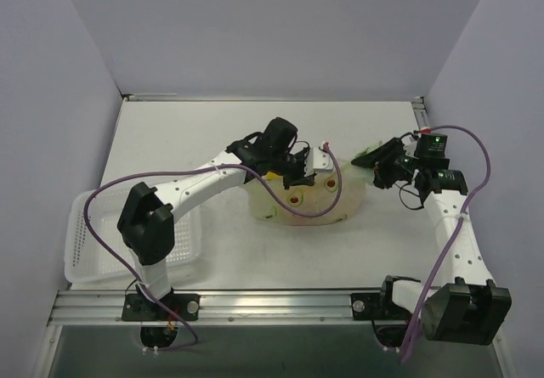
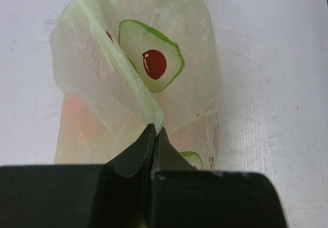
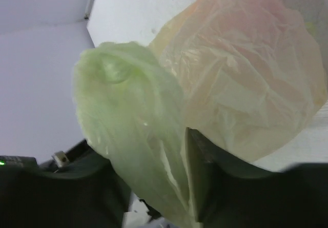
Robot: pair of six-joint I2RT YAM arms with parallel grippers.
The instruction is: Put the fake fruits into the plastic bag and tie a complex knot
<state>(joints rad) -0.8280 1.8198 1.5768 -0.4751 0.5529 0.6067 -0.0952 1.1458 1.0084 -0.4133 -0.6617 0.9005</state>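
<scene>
Noted in top view only: plastic bag (image 1: 310, 204) lying mid-tabletop (image 1: 195, 127), white perforated basket (image 1: 85, 246) at the near left. Noted in left wrist view: avocado print (image 2: 151, 61) on the film, fake fruits (image 2: 77, 118) as pinkish blurs inside. Left arm reached across to centre, left pincer (image 2: 155, 131) pressed together on a fold of bag film. Right arm bent inward, right pincer (image 1: 367, 159) just beside the bag; green film bunched between jaws, clamping not determinable.
</scene>
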